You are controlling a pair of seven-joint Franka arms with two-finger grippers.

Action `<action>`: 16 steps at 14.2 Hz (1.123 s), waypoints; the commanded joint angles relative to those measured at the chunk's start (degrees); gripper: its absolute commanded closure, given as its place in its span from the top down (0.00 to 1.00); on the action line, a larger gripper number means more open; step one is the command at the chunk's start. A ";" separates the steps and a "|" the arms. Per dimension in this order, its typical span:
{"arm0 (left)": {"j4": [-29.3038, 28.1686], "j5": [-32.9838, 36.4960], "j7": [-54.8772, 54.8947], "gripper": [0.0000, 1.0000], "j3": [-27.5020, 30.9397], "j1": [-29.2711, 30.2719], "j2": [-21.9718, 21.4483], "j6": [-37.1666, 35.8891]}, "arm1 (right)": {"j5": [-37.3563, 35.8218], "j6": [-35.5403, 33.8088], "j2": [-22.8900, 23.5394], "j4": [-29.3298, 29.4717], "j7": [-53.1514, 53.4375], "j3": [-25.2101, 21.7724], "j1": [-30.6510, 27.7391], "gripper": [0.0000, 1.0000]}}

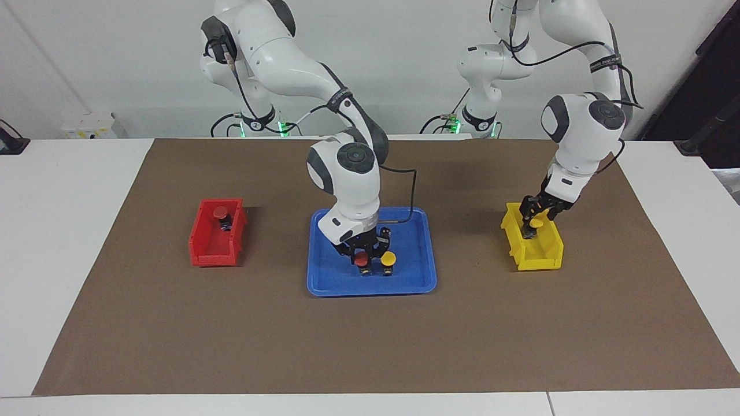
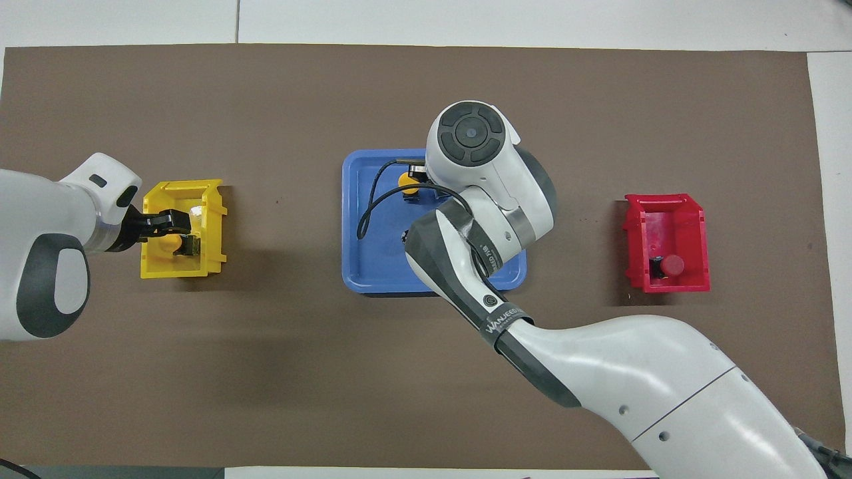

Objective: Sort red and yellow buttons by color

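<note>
Right gripper (image 1: 363,258): down in the blue tray (image 1: 416,283), its fingers pinched on the red button (image 1: 362,261) there; the button's base looks to be on the tray floor.
Yellow button in tray (image 1: 388,260): stands upright just beside the gripped red one, toward the left arm's end of the tray and close to the tray edge farthest from the robots.
Left gripper (image 1: 535,215): over the yellow bin (image 1: 540,259), at the bin's end nearest the robots; its fingers stand apart around the yellow button in bin (image 1: 537,222), and whether they touch it I cannot tell.
Yellow bin: sits on the brown mat (image 1: 370,341) toward the left arm's end of the table.
Red bin (image 1: 213,253): sits on the mat toward the right arm's end, well apart from the tray.
Red button in bin (image 1: 220,214): lies in the red bin, near the bin's end closest to the robots, with no gripper near it.
Blue tray: rests mid-mat, between the two bins.
</note>
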 commanded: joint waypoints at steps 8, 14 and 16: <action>16.20 0.81 -14.45 1.00 -0.78 -13.76 1.46 -13.36 | 0.78 -13.58 -22.67 -18.61 -39.50 0.45 -25.13 0.08; 31.19 0.81 -29.33 1.00 -0.69 -28.81 15.83 -13.44 | 0.61 -1.20 -26.63 -30.90 -44.89 0.37 -30.25 0.08; 35.17 1.07 -31.45 1.00 -0.61 -30.75 21.29 -12.92 | 0.61 0.50 -27.60 -33.56 -45.07 0.37 -30.87 0.08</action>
